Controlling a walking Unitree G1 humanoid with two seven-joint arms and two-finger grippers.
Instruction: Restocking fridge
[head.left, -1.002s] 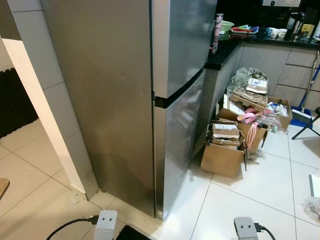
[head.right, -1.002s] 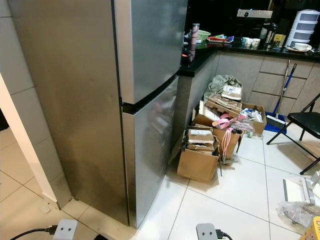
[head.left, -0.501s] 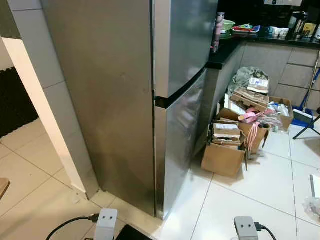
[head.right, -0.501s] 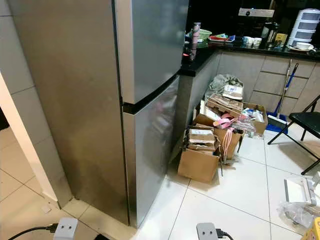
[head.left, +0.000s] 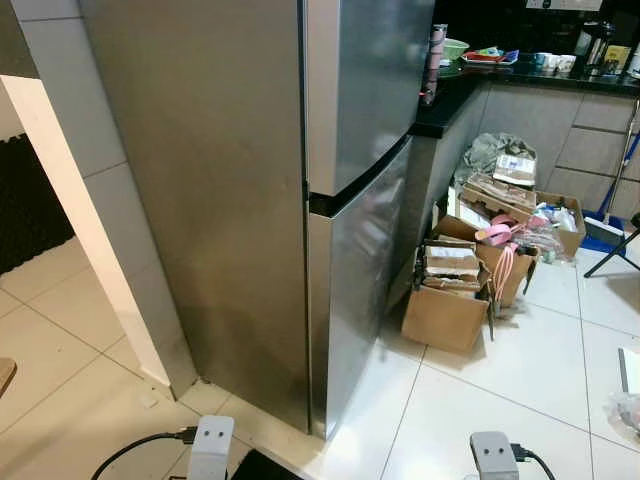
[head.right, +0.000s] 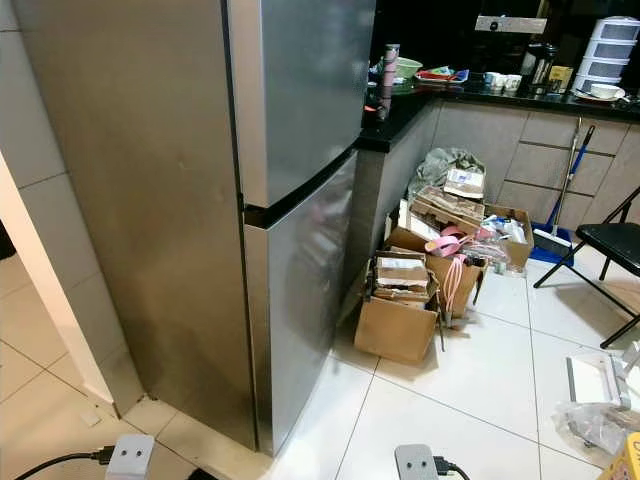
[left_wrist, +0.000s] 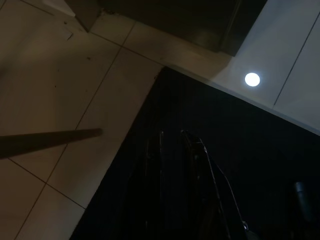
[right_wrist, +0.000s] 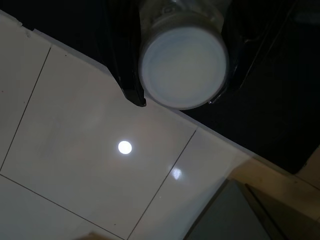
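— Where do the two head eyes look from?
— From standing height, forward and down at the tall brushed-steel two-door fridge (head.left: 300, 200), close by. Both share it, the open brown cardboard boxes (head.right: 405, 300) and the black-topped counter (head.right: 440, 95).
— And the wrists?
— Each looks straight down, near the glossy white floor tiles (right_wrist: 75, 165); the left one is very dark.

Floor (head.right: 470, 400): pale glossy tiles, reflecting a ceiling light.
Wall (head.left: 60, 130): grey-tiled, left of scene.
Table (head.right: 470, 95): dark top, grey cabinet fronts.
Cardboard boxes (head.right: 400, 320): clustered on floor.
Folding chair (head.right: 610, 250): black, right.
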